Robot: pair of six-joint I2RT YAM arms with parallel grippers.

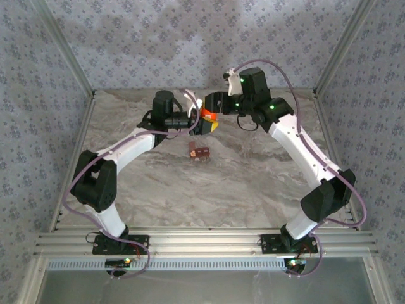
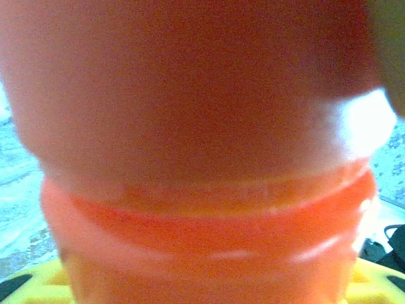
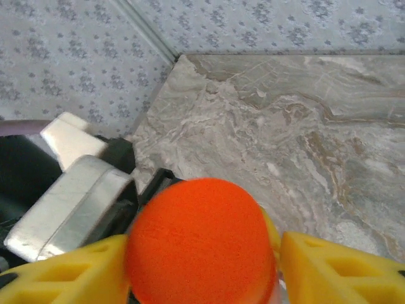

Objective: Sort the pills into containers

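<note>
Table (image 1: 253, 183): marbled; small brown strip sat near its middle.
Your left fingers (image 2: 38, 282): clamped orange bottle (image 2: 202, 126).
Your right fingers (image 3: 335, 266): opening around cap (image 3: 199, 244).
Progress: seemingly nothing sorted.

Bright orange cylindrical plastic bottle (image 1: 207, 117): translucent orange body, matte orange-red cap.
Fingers (image 3: 342, 266) of right gripper (image 3: 202, 266), flanking the bottle's cap: yellow.
Small plastic strip of joined square compartments (image 1: 199, 152), near the bottle: dark reddish-brown.
Marble-look tabletop (image 1: 253, 183), under the bottle: grey-beige, veined.
Papered walls (image 1: 158, 44), behind the bottle: pale blue-grey, small floral repeat.
Robot arms (image 1: 297, 145): white, black joints, lilac cables (image 1: 73, 183).
</note>
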